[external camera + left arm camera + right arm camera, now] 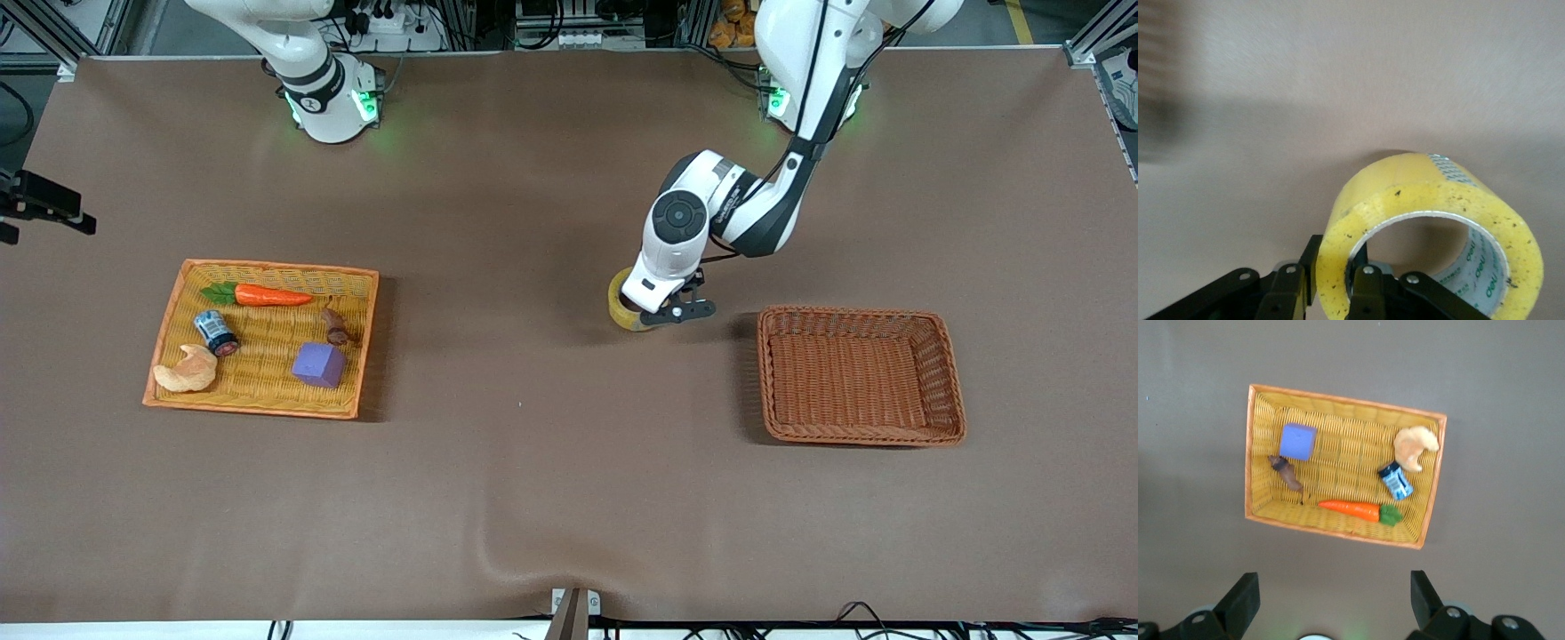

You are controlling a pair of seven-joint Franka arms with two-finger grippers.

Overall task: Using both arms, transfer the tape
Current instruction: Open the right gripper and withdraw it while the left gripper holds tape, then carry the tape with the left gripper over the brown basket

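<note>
The tape [624, 303] is a translucent yellow roll with its hole facing up, at the middle of the table, beside the brown basket. My left gripper [665, 313] lifts it. In the left wrist view the left gripper [1335, 261] is shut on the tape [1431, 200], with one finger outside the ring's wall and one inside the core. My right gripper [1335, 587] is open and empty, high above the yellow tray [1258, 460]. It is at the left edge of the front view, waiting.
The yellow wicker tray [178, 293] at the right arm's end holds a carrot [267, 295], a blue-labelled can [215, 331], a croissant [187, 370], a purple cube [318, 364] and a small brown piece [335, 327]. An empty brown basket [942, 373] stands at the left arm's end.
</note>
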